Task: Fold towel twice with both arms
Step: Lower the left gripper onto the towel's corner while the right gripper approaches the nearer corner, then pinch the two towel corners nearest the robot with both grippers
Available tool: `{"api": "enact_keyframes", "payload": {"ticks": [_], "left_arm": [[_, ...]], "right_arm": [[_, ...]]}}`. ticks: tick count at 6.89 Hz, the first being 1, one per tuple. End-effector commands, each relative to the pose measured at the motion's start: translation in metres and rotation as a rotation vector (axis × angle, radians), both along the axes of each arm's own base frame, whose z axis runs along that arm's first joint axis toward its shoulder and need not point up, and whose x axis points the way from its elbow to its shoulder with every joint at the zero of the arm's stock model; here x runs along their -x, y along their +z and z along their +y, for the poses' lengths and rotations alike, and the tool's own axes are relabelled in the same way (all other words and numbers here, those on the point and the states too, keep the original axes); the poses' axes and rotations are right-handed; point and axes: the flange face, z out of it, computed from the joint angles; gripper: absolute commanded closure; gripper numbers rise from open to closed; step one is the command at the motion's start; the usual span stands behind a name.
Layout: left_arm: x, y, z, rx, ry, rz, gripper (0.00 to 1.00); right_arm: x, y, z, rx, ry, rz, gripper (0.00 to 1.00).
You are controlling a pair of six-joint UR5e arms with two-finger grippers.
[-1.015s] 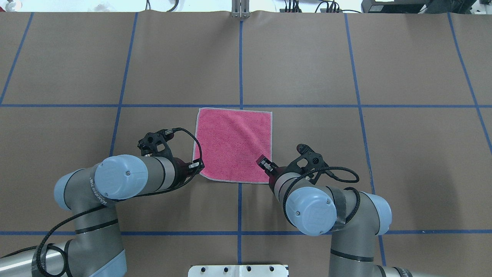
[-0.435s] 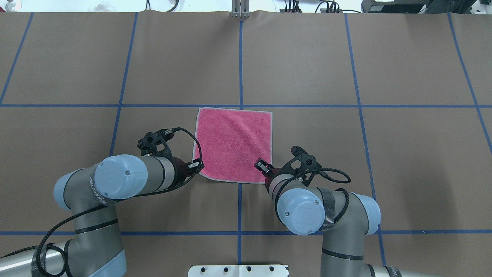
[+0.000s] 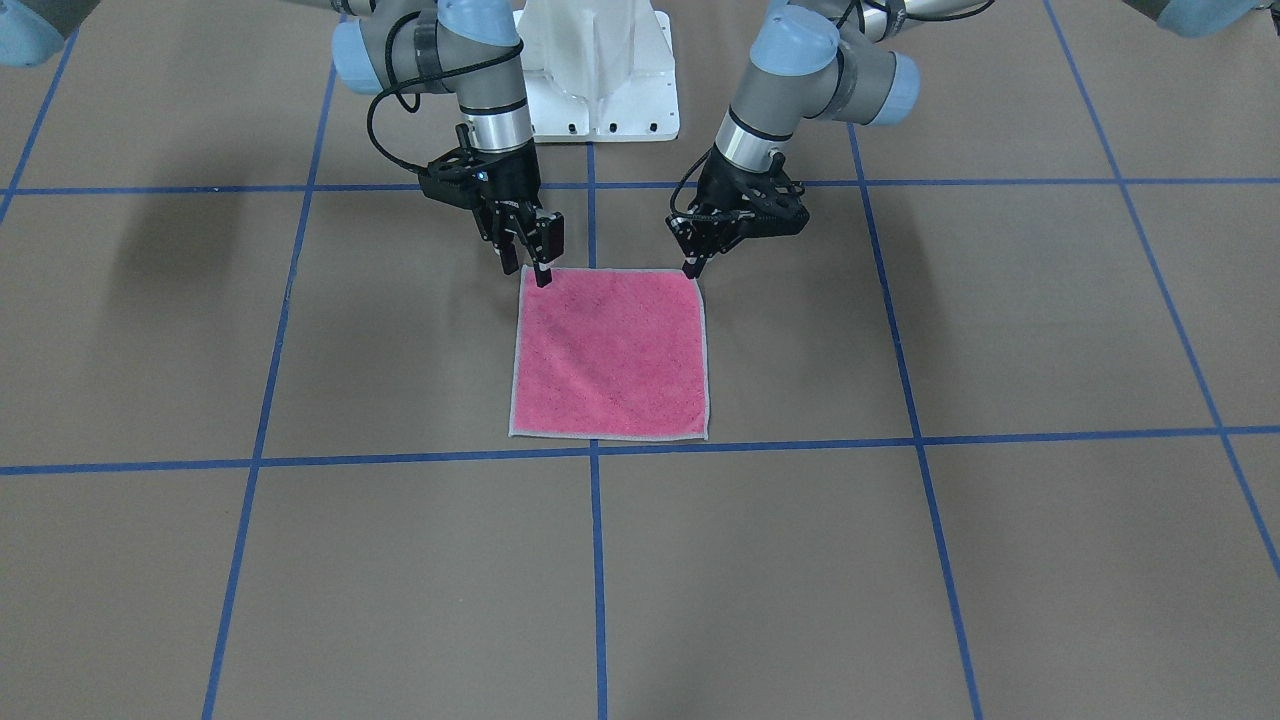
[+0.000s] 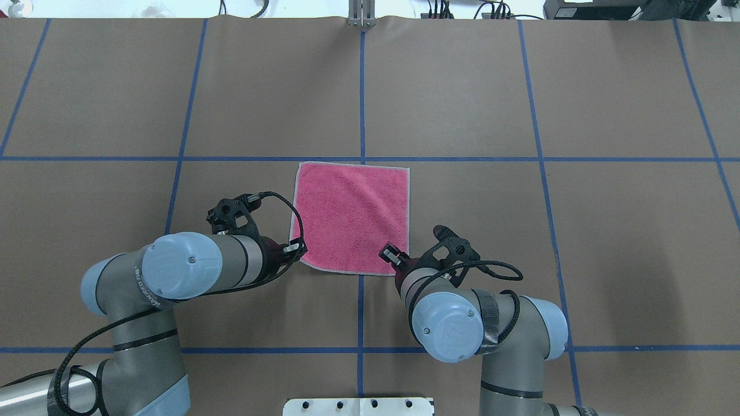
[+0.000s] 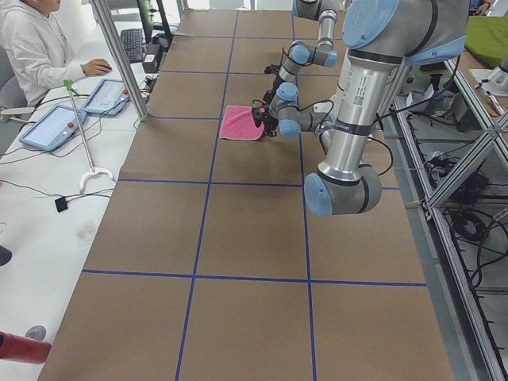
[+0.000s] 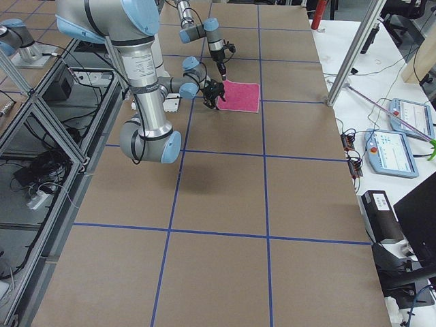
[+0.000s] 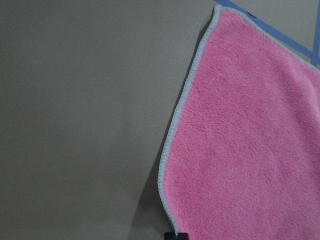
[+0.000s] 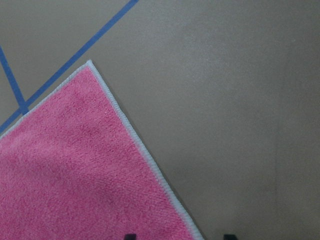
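the towel (image 4: pixel 352 216) lies spread pink face up on the brown tabletop (image 4: pixel 520 86), unfolded, its light grey border showing all round. its far edge stops just short of a crosswise blue tape line (image 4: pixel 462 159), and a lengthwise tape line runs under it a little right of its middle.

the left arm (image 4: pixel 191 268) reaches in to the towel's near left corner. the left claw (image 4: pixel 296 248) sits right on that corner with its fingers pressed together, and it appears to be pinching the corner. the border curves there instead of making a sharp point. in the left wrist view the towel's left edge casts a dark shadow on the tabletop, so that side looks slightly raised, and a single dark tip (image 7: pixel 175 235) touches the cloth at the bottom of the picture.

the right arm (image 4: pixel 457 323) comes in at the towel's near right corner. the right claw (image 4: pixel 391 254) is spread and points down, just inside that corner. in the right wrist view its two fingertips (image 8: pixel 130 236) stand well apart, one over the pink pile and the other over bare tabletop, with the towel's right edge running between them. whether they touch the cloth i cannot tell.

beyond the towel's near edge stands the white pedestal base (image 3: pixel 600 70). in the exterior left view, a person (image 5: pixel 36 48) in a light top sits at a side desk far from the towel.
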Motion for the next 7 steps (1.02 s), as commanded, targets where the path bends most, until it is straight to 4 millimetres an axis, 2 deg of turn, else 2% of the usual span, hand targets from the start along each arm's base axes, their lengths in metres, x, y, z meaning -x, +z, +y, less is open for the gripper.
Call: {"api": "enact_keyframes", "payload": {"ticks": [1,2,4,5,7], "left_arm": [[0.0009,0.0,-0.0014,-0.008,0.001,-0.003,1.0],[0.0009,-0.0002,-0.0014,-0.008,0.001,-0.001,1.0],[0.0016,-0.0002,-0.0025,-0.01,-0.003,-0.002,1.0],[0.0016,-0.0002,-0.0025,-0.01,-0.003,-0.002,1.0],[0.0012,0.0005,-0.0026,-0.01,-0.002,-0.004,1.0]], "right_arm": [[0.0025,0.0016,0.0054,-0.005,-0.003,0.005,0.36],[0.0027,0.0,0.0064,-0.006,-0.005,0.002,0.36],[0.0031,-0.0011,0.0067,-0.006,0.002,-0.002,0.57],[0.0032,0.0005,0.0064,-0.007,0.005,0.001,0.61],[0.0003,-0.0024,0.0061,-0.014,-0.001,0.001,0.55]]}}
